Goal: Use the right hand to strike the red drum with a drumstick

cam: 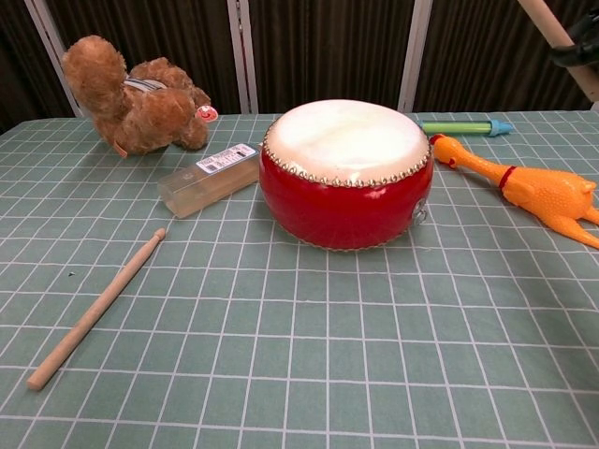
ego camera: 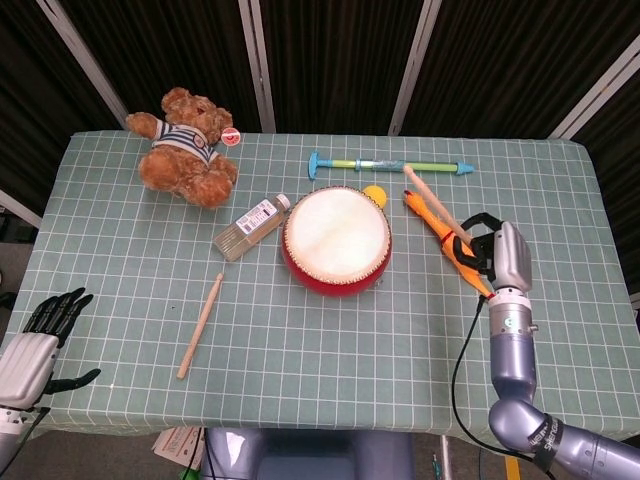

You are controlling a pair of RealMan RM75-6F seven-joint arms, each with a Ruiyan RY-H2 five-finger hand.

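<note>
The red drum (ego camera: 336, 240) (cam: 343, 178) with a white skin stands in the middle of the green checked table. My right hand (ego camera: 497, 250) hangs raised to the drum's right and grips a wooden drumstick (ego camera: 432, 203) (cam: 560, 37). That stick slants up and away, its tip high above the drum's right side. In the chest view only the stick and a bit of the right hand (cam: 582, 51) show at the top right corner. A second drumstick (ego camera: 201, 325) (cam: 96, 310) lies on the table left of the drum. My left hand (ego camera: 38, 340) rests off the table's front left corner, fingers spread, holding nothing.
A rubber chicken (ego camera: 452, 244) (cam: 524, 190) lies right of the drum, under my right hand. A teddy bear (ego camera: 187, 147) sits at the back left, a clear bottle (ego camera: 250, 229) lies beside the drum, a blue-green tube (ego camera: 390, 165) and a yellow ball (ego camera: 374, 193) lie behind it.
</note>
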